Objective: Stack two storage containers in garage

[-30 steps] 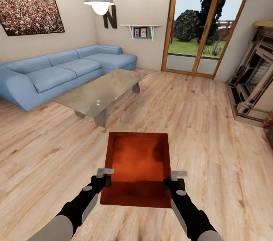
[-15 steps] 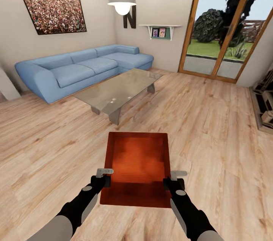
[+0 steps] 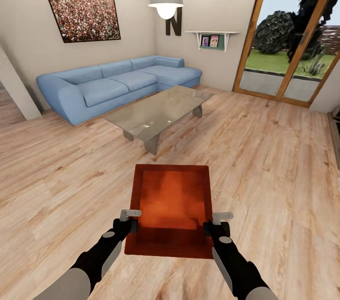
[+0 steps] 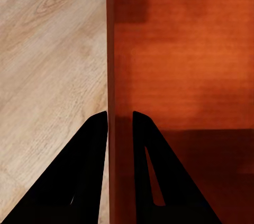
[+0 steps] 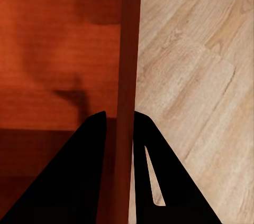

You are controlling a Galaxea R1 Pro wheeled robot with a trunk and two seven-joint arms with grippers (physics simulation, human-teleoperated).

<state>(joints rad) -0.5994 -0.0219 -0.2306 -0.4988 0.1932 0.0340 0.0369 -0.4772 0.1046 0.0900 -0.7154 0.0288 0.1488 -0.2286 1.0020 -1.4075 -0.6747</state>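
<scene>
We have one storage container (image 3: 172, 208) held level in front of us, above the wood-plank floor (image 3: 264, 158) of the living room, its long axis running from near to far, straight away from our trunk. It sits between our two arms, so neither is nearer: each has a long side wall at the near end. The left gripper (image 3: 130, 222) is closed down on the left wall, and in the left wrist view its two dark fingers (image 4: 143, 145) straddle that thin orange-red wall, one outside and one inside. The right gripper (image 3: 218, 224) is clamped the same way on the right wall, and the right wrist view shows the wall running up between its fingers (image 5: 95, 145). The inside bottom is bare.

Further out, the glass coffee table (image 3: 158, 111) lies ahead and a little left, the blue sofa (image 3: 118, 80) behind it against the far-left wall, and the glazed door (image 3: 293, 54) is far right. No grey concrete floor is in sight indoors, so we judge the carry to the garage is still ahead. With the bin's length pointing forward, it is our leading edge when we drive or turn, and the table is what to keep wide of.
</scene>
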